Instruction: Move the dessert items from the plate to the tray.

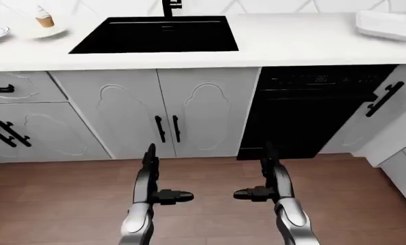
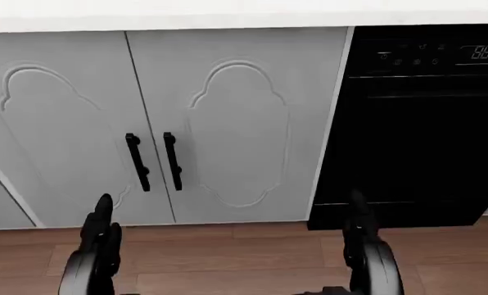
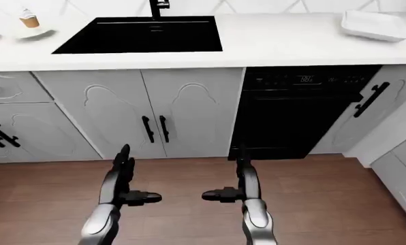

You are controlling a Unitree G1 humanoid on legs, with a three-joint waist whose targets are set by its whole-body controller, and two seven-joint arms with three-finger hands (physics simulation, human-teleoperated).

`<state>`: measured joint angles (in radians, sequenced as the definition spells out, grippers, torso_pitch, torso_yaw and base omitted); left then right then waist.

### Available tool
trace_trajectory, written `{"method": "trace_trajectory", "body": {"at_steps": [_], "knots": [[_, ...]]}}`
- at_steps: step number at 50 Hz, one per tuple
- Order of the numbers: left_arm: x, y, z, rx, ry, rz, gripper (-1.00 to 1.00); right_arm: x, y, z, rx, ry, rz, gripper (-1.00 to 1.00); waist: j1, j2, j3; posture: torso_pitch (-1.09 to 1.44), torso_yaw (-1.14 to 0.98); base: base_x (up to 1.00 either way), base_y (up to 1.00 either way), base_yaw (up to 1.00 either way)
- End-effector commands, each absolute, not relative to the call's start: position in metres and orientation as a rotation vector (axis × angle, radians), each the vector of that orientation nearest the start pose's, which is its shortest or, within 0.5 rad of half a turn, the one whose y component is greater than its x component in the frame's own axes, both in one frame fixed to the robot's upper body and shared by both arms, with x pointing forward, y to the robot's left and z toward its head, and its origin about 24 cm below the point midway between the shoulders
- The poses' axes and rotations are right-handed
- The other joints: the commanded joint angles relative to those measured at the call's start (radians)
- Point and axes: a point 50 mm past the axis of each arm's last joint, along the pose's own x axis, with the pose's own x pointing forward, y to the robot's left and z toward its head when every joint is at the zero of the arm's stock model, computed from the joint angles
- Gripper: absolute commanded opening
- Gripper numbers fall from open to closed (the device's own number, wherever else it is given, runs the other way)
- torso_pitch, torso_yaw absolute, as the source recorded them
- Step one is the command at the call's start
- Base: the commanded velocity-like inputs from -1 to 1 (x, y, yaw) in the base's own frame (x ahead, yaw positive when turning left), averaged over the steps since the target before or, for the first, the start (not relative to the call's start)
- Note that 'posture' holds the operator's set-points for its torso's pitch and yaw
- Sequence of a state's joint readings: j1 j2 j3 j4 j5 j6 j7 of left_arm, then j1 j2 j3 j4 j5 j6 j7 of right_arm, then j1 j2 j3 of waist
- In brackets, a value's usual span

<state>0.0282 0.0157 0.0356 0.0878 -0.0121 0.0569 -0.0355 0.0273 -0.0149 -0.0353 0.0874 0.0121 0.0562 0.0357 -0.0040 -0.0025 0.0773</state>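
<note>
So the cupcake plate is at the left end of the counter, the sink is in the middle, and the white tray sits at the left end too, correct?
Not quite. The white tray sits at the right end of the counter, as the left-eye view shows. The cupcake on its plate is at the left end, and the sink is in the middle.

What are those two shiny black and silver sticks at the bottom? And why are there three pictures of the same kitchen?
Those sticks are a robot's arms, seen from cameras on its head, like looking down at your own arms. The left robot hand and the right robot hand hold nothing; their fingers are open, above the wooden floor. Two pictures come from its left and right eyes, so they nearly match. The third looks lower, at the cupboard doors and the black oven. On the white counter are a black sink, a cupcake on a plate at the far left, and a white tray at the far right.
</note>
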Motion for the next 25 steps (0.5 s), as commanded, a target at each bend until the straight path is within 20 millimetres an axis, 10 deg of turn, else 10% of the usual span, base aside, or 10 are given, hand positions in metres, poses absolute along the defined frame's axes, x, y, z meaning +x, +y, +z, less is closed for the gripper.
{"method": "trace_trajectory", "body": {"at_steps": [1,3,5,8,22,25], "knots": [[0.259,0.161,0.043,-0.001,0.006,0.009,1.00,0.254,-0.158,0.044,-0.021,0.000,0.008,1.00,-0.002,-0.008,-0.001,0.00,0.00,0.00,0.00,0.00],[0.261,0.161,0.044,0.001,0.005,0.010,1.00,0.256,-0.158,0.044,-0.024,0.001,0.010,1.00,0.006,-0.001,-0.062,0.00,0.00,0.00,0.00,0.00],[0.262,0.162,0.047,0.003,0.002,0.014,1.00,0.255,-0.157,0.045,-0.024,0.001,0.010,1.00,0.005,-0.006,-0.017,0.00,0.00,0.00,0.00,0.00],[0.263,0.163,0.053,0.004,0.002,0.011,1.00,0.256,-0.157,0.049,-0.027,-0.003,0.007,1.00,0.006,-0.007,-0.076,0.00,0.00,0.00,0.00,0.00],[0.275,0.173,0.138,0.045,-0.006,-0.039,1.00,0.281,-0.167,0.126,-0.091,-0.053,0.051,1.00,0.006,0.006,-0.111,0.00,0.00,0.00,0.02,0.00],[0.276,0.181,0.160,0.045,-0.025,-0.035,1.00,0.287,-0.166,0.148,-0.091,-0.078,0.073,1.00,0.001,-0.066,-0.074,0.00,0.00,0.05,1.00,0.00]]}}
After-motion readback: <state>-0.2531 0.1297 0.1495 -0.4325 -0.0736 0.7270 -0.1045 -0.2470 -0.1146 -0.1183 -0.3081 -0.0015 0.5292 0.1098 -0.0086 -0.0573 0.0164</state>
